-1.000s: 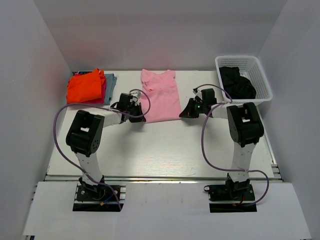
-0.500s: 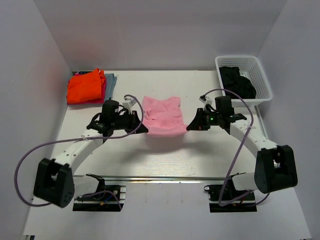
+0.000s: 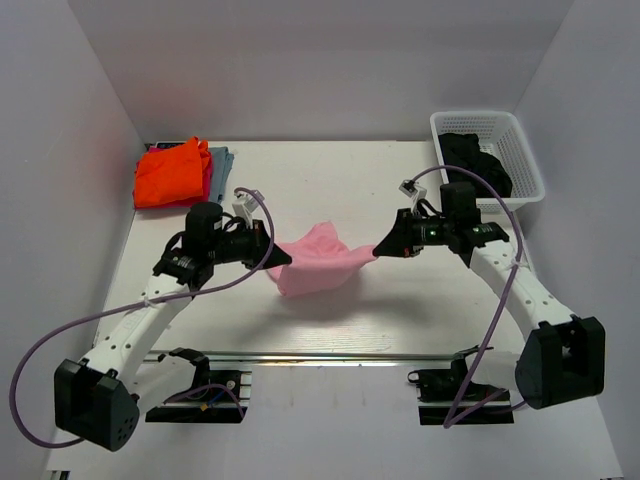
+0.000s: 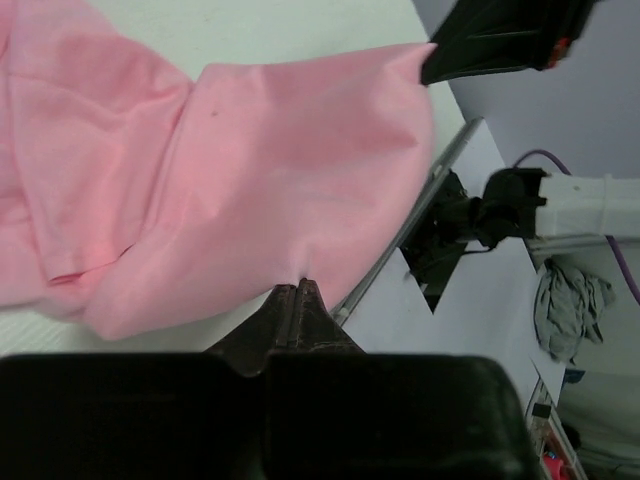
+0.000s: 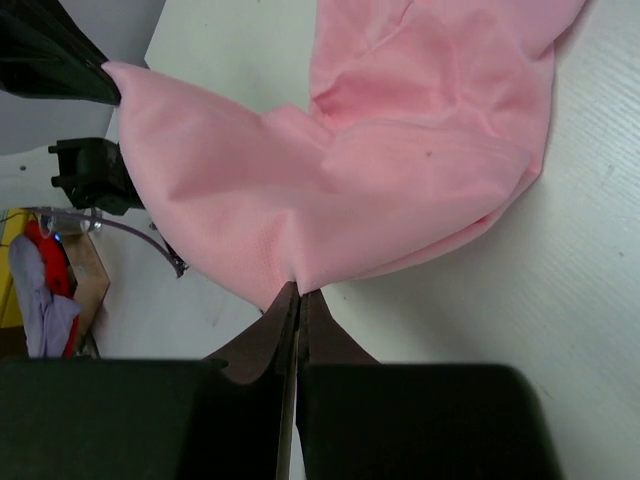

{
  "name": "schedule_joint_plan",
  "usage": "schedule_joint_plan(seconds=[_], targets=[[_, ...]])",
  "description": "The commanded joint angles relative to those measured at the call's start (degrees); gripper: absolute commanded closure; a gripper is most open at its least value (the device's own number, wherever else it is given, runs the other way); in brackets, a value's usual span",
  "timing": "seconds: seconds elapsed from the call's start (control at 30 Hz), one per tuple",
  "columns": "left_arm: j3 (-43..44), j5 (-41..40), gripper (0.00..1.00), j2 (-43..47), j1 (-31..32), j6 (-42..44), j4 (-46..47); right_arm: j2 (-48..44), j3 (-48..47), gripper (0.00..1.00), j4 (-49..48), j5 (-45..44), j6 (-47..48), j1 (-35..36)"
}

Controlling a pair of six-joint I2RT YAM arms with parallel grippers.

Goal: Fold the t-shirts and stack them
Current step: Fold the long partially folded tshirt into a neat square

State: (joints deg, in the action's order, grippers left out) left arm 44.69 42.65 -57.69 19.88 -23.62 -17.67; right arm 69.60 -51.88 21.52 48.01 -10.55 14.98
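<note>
The light pink t-shirt (image 3: 320, 263) hangs lifted above the table's middle, held between both grippers, its lower part sagging. My left gripper (image 3: 278, 257) is shut on its left edge; in the left wrist view the gripper (image 4: 298, 286) pinches the pink cloth (image 4: 250, 170). My right gripper (image 3: 379, 251) is shut on its right edge; in the right wrist view the gripper (image 5: 298, 290) pinches the pink cloth (image 5: 380, 170). A bright orange t-shirt (image 3: 170, 172) tops a stack at the back left, over red and grey-blue (image 3: 222, 160) shirts. A black shirt (image 3: 478, 162) lies in the basket.
A white plastic basket (image 3: 522, 150) stands at the back right corner. White walls enclose the table (image 3: 400, 300) on three sides. The arm bases and cables sit at the near edge.
Both grippers have lifted the pink t-shirt off the table and drawn it toward the near side; it was flat at the back, now it hangs bunched in the middle.
</note>
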Motion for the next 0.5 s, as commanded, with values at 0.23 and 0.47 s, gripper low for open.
schedule_joint_plan(seconds=[0.23, 0.47], targets=[[6.6, -18.5, 1.00, -4.1, -0.6, -3.1, -6.9, 9.8, -8.7, 1.00, -11.4, 1.0, -5.2, -0.8], [8.9, -28.1, 1.00, -7.6, -1.9, -7.7, -9.6, 20.0, -16.5, 1.00, -13.4, 0.2, -7.6, -0.6]])
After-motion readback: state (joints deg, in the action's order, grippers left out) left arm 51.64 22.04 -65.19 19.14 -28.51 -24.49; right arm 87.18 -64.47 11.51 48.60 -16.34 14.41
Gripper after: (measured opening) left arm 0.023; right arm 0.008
